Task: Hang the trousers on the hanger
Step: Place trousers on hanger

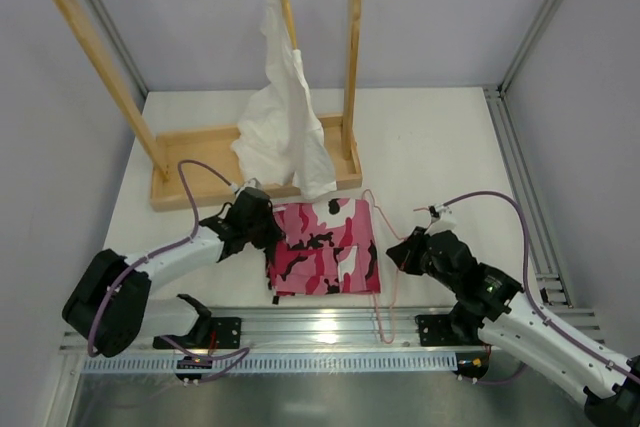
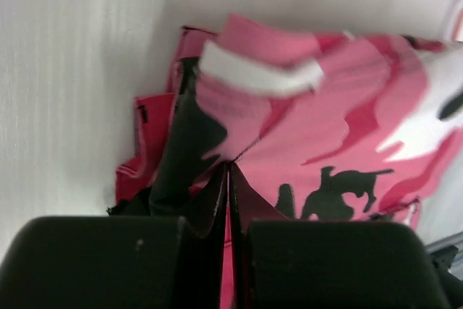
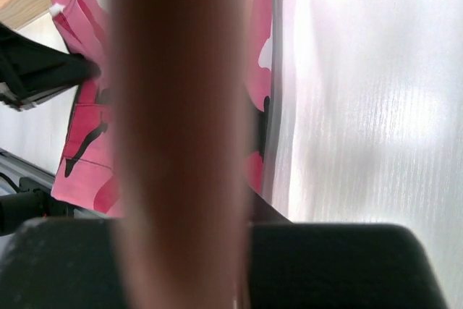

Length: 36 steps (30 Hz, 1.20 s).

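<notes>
In the top view, at left of centre, the left tool (image 1: pixel 268 230) sits on the upper left edge of the trousers (image 1: pixel 325 247). Its wrist view shows the jaws pressed together with camouflage cloth bunched at the tips, so we judge it clenched on that edge.

The trousers lie folded into a rough square on the table (image 1: pixel 440 147), in the middle of the frame just below the wooden rack. Their fold lines run from the top of the frame towards the bottom.

Along their right edge runs the thin wire of the hanger (image 3: pixel 181 106), also top to bottom, touching or just beside the cloth. We cannot tell which.

Right of it, the right tool (image 1: pixel 408 247) is clenched on that wire, which fills its wrist view as a blurred bar rising from between the jaws.

So the cloth lies between the two tools, the left arm nearer the trousers and the right arm nearer the hanger. We judge the coming move to turn on letting go of the gripped left edge and closing the left jaws there again.
</notes>
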Tool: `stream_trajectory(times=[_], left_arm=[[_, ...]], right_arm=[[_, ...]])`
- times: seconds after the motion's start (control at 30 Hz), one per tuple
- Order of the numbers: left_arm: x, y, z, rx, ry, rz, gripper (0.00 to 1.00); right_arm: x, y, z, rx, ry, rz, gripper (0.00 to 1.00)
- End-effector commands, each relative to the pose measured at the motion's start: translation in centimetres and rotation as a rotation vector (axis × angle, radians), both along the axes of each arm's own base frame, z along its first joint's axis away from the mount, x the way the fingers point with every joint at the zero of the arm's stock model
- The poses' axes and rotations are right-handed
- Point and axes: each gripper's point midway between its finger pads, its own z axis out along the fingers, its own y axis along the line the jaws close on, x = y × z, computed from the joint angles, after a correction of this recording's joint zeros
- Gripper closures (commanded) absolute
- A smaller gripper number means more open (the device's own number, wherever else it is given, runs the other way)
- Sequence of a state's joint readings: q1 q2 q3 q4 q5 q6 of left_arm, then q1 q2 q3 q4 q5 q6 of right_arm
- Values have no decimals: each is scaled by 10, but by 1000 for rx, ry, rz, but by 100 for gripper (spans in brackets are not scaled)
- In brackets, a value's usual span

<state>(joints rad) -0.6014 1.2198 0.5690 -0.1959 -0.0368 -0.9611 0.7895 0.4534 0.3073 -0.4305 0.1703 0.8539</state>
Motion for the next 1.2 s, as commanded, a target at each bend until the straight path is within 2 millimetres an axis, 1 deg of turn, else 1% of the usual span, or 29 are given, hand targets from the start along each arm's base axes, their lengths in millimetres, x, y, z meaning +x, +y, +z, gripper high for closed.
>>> stream_trajectory(times=[0.0,0.03,0.1,0.13,0.2,0.23,0.27,0.33,0.4,0.43,0.47,0.5,0.53,0.57,0.63,0.67,0.7,0.8,0.83,0.87,0.9,0.93,0.97,1.0,1.03,1.07,1.1,1.13,1.17], left_arm=[[-3,29,-43,107,69,67,99],[-5,29,-47,107,81,66,99],[-5,24,-43,82,81,50,99],[-9,27,-42,97,94,56,99],[-3,30,-19,98,54,74,99],[-11,42,-17,154,81,85,97],[-10,45,1,155,35,74,95],[-17,52,26,184,18,55,92],[-25,46,54,144,-44,-5,91],[-33,42,57,118,-41,-30,91],[-44,26,60,37,-24,-101,89],[-53,18,66,-38,-22,-122,87],[-65,12,51,-77,24,-152,86],[-73,2,50,-133,39,-190,87],[-83,-2,34,-153,89,-194,87],[-95,0,14,-140,137,-206,90],[-100,-4,10,-153,153,-225,90],[-114,6,-18,-90,244,-218,95],[-116,16,-28,-34,261,-189,95],[-118,20,-33,0,279,-172,96],[-113,21,-30,14,271,-152,97],[-109,35,-33,91,271,-97,99],[-105,38,-28,108,260,-70,99],[-90,36,-10,112,206,-45,99],[-83,37,2,111,172,-29,97],[-73,37,20,111,107,-18,97],[-59,27,48,63,34,-23,96],[-51,20,66,27,-16,-29,96],[-41,3,88,-47,-82,-63,96]], right_arm=[[-6,4,7,12,-14,56,96],[-7,5,8,13,-16,61,96],[-8,5,8,13,-17,64,96],[-8,5,8,14,-14,66,96],[-9,6,8,23,-9,65,96],[-9,7,10,32,-11,65,96],[-9,8,10,37,-11,70,96],[-9,10,12,52,-7,67,96],[-8,11,14,60,-11,67,96],[-8,11,13,59,-8,63,96],[-7,11,14,61,-12,62,96],[-6,12,15,63,-14,62,96],[-6,12,15,64,-15,62,96],[-5,11,15,57,-16,53,96],[-4,11,14,55,-12,48,96],[-3,12,15,65,-14,43,96],[-3,14,16,75,-14,48,96],[-4,15,15,76,-9,54,96],[-4,15,15,73,-7,55,96],[-4,14,16,70,-10,52,96],[-3,14,17,68,-11,51,96],[-3,14,19,73,-15,50,96],[-3,14,20,74,-17,51,96],[-3,15,22,75,-17,56,96],[-3,16,25,82,-20,60,96],[-4,18,29,88,-26,72,96],[-3,19,31,87,-29,78,96],[-3,20,35,88,-34,83,96],[-4,20,35,88,-32,86,96]])
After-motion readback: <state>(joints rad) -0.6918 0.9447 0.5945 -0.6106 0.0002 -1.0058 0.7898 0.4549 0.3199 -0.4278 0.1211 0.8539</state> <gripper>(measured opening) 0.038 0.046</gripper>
